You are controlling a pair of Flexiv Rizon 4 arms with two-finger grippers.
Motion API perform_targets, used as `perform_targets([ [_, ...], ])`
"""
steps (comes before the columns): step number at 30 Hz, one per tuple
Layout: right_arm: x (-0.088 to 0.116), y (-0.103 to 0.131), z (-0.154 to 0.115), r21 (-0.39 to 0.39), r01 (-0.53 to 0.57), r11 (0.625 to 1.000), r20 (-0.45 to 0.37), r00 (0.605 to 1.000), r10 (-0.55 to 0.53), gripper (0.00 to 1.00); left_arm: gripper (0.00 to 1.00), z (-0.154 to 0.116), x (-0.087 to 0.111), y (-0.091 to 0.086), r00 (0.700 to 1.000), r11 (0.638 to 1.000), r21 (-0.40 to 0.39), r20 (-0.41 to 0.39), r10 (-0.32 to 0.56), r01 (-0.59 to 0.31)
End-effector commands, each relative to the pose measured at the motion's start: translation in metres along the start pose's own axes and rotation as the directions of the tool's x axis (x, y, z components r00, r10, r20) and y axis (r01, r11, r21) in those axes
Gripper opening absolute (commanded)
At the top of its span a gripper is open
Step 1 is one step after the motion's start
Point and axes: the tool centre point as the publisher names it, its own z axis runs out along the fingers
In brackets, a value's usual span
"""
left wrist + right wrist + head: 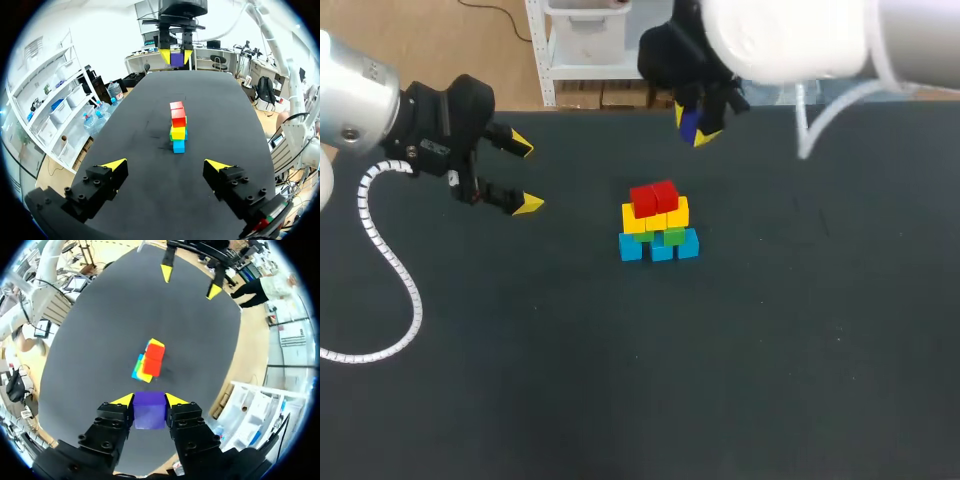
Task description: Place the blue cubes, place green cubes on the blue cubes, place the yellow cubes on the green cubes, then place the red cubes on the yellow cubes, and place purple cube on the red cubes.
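Note:
A stack of cubes stands mid-table: blue cubes [660, 246] at the bottom, green cubes [671, 236] on them, yellow cubes [654, 216] above, red cubes [653, 197] on top. My right gripper [698, 126] hangs high over the table's far edge, shut on the purple cube [149, 410], with the stack [149, 361] ahead of and below it. My left gripper [525, 175] is open and empty, left of the stack; from it the stack [177, 126] is ahead, and the purple cube [176, 59] shows in the other gripper beyond.
The dark table [620, 380] carries nothing else. A white coiled cable [390, 265] hangs from my left arm over the table's left side.

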Motion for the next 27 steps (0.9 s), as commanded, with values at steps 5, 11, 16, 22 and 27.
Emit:
perform_targets([
  [5, -0.011, -0.012, 0.018, -0.098, -0.015, 0.995, -0.014, 1.0, 0.013, 0.0, 1.0, 0.0, 0.002, -0.001, 1.0, 1.0, -0.002, 0.008, 0.004, -0.004],
  [11, -0.021, -0.021, 0.033, -0.107, -0.018, 0.994, -0.024, 1.0, 0.016, 0.0, 1.0, 0.0, 0.002, -0.001, 1.0, 1.0, -0.002, 0.008, 0.004, -0.004],
  [16, -0.028, -0.025, 0.05, -0.13, -0.029, 0.991, -0.026, 0.999, 0.026, 0.0, 1.0, 0.0, 0.002, -0.001, 1.0, 1.0, -0.002, 0.008, 0.004, -0.004],
  [22, -0.03, -0.023, 0.061, -0.168, -0.045, 0.985, -0.034, 0.999, 0.04, 0.0, 1.0, 0.0, 0.002, -0.001, 1.0, 1.0, -0.002, 0.008, 0.004, -0.004],
  [27, -0.028, -0.021, 0.065, -0.178, -0.06, 0.982, -0.04, 0.998, 0.054, 0.0, 1.0, 0.0, 0.002, -0.001, 1.0, 1.0, -0.002, 0.008, 0.004, -0.004],
])
